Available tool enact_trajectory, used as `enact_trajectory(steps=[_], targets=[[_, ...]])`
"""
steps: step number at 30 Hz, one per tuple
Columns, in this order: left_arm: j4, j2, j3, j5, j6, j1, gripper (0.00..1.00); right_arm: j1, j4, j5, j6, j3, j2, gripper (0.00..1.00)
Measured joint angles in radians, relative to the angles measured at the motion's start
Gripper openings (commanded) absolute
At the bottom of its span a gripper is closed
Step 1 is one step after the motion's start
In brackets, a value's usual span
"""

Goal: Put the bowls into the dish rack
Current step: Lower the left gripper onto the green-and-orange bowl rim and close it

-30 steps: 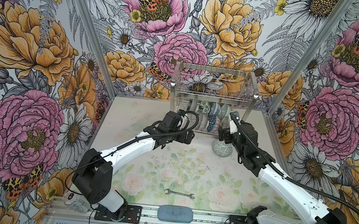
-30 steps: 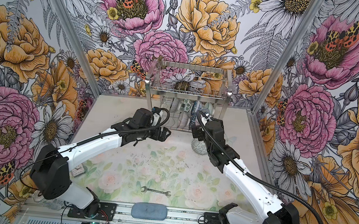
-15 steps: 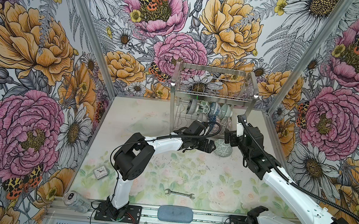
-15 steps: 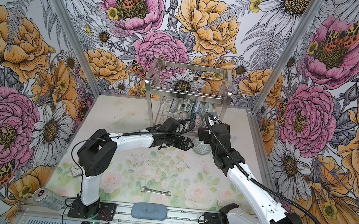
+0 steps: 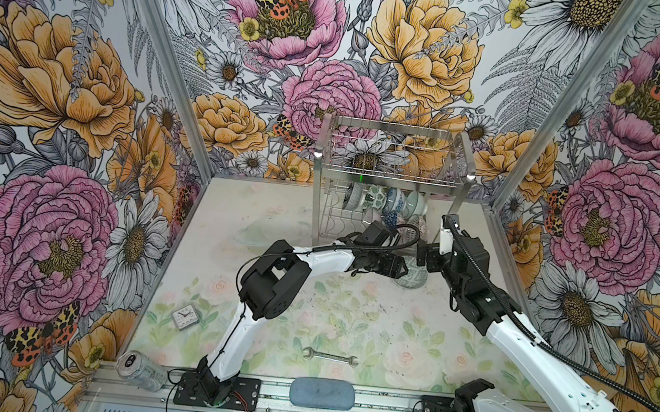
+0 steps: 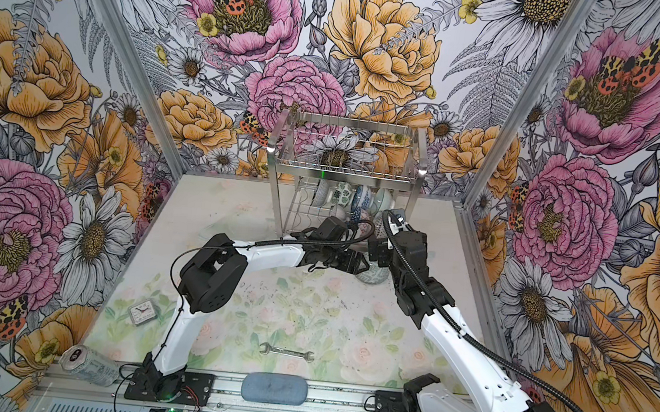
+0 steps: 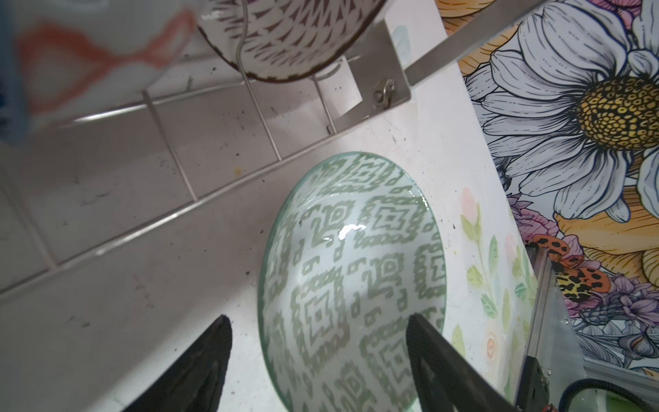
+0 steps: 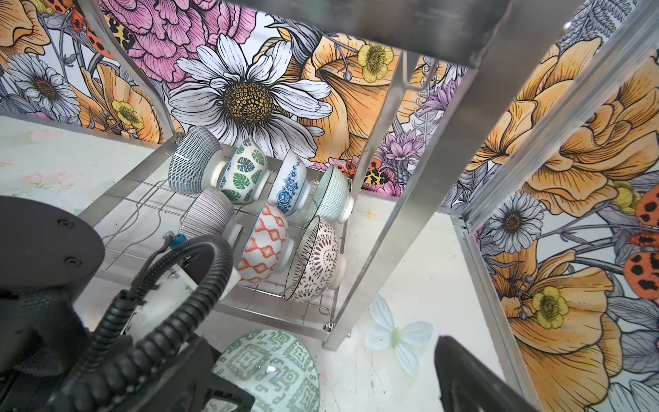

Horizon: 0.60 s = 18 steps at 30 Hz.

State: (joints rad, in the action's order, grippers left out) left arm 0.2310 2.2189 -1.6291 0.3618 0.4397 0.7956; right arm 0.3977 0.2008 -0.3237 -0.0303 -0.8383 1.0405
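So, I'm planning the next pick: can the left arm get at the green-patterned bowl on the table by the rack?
Probably yes: the left gripper hangs open at the green-patterned bowl, one finger beside it, one over its edge, nothing between. The dish rack leg stands beyond, apart from the bowl.

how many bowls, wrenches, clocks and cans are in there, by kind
bowls: 8 (7 in the dish rack, 1 green patterned bowl on the table)
wrench: 1
clock: 1
can: 1
total: 11
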Motion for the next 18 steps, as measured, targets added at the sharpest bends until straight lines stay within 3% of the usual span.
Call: enact_trajectory(steps=[18], targets=[[0.072,0.036,-0.034,-0.008,-0.014,0.002,0.23,-0.013,0.001,0.016,0.0,0.0,0.0,0.98]])
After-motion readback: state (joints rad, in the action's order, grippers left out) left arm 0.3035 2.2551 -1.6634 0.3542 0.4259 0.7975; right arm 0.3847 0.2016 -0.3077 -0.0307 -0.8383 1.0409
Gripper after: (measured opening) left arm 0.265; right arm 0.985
